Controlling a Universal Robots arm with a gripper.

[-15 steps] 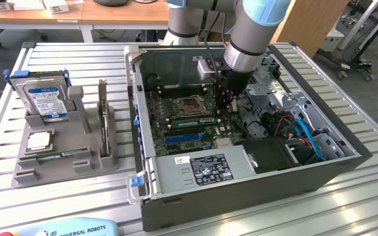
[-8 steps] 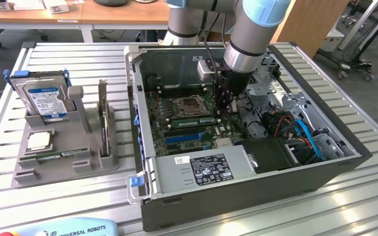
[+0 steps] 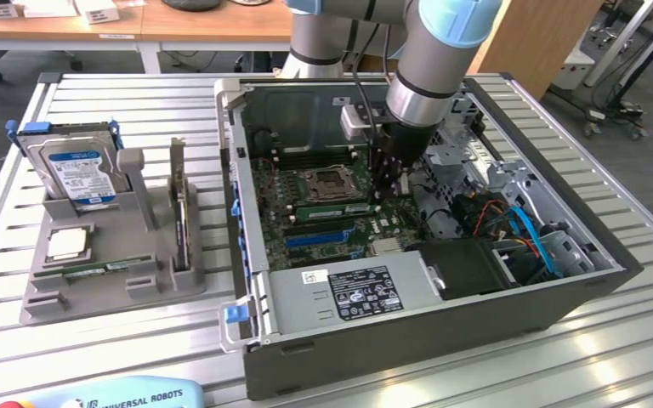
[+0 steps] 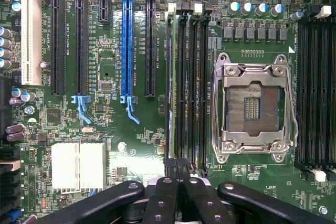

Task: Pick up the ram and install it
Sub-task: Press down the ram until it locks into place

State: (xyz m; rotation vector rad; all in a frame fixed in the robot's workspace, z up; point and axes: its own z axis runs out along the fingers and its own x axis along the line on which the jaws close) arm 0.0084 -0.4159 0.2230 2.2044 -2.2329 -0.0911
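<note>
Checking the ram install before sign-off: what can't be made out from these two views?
- Exterior view: pincer tips hidden by its own body; contact with the ram unclear.
- Wrist view: ram edge-on, one end under the pincer fingers; seating depth unclear.
- Exterior view: hard drive label text too small.

the green fibreglass-looking motherboard (image 4: 136,129) has a matt, finely printed surface. beside its bright polished metal cpu socket frame (image 4: 254,111), the long black plastic memory slots (image 4: 191,82) look glossy. the ribbed silver metal heatsink (image 4: 79,165) is satin. the black gripper (image 4: 178,169) fingers are smooth and semi-gloss. the grey sheet-metal computer case (image 3: 417,340) is dull.
</note>
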